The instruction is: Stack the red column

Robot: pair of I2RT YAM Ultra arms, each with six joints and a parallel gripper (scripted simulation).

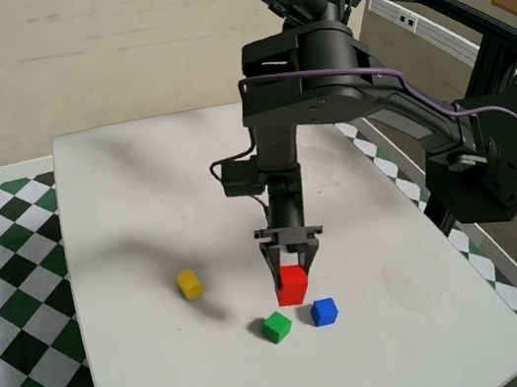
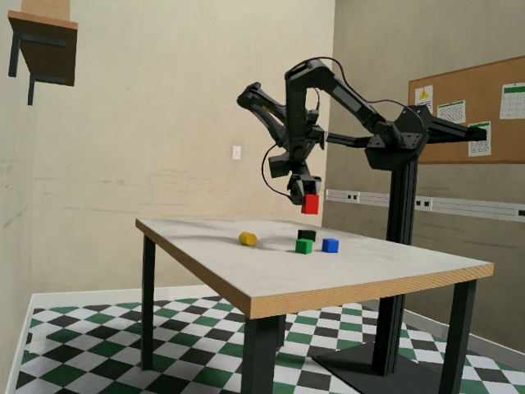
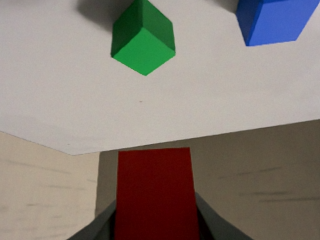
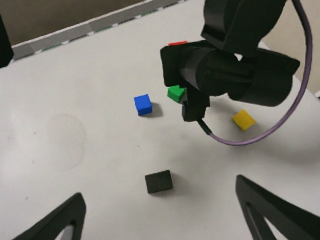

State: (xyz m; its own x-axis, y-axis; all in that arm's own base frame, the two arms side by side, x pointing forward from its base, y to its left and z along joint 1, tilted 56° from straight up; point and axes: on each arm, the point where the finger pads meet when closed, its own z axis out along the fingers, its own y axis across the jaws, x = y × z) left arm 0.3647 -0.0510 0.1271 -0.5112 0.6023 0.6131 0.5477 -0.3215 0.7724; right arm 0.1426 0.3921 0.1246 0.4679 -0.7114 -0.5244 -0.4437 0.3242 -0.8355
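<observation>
Column (image 1: 291, 286) (image 2: 309, 204) (image 3: 156, 195) (image 4: 178, 43) sits gripped in my left tool (image 1: 292, 280) (image 2: 310, 196) (image 3: 158, 201); lowered off-centre, it could topple off the green cube (image 1: 276, 327) (image 2: 303, 245) (image 3: 144, 45) (image 4: 175, 93) below; my right tool (image 2: 322, 140) (image 4: 159, 190) gapes.
</observation>
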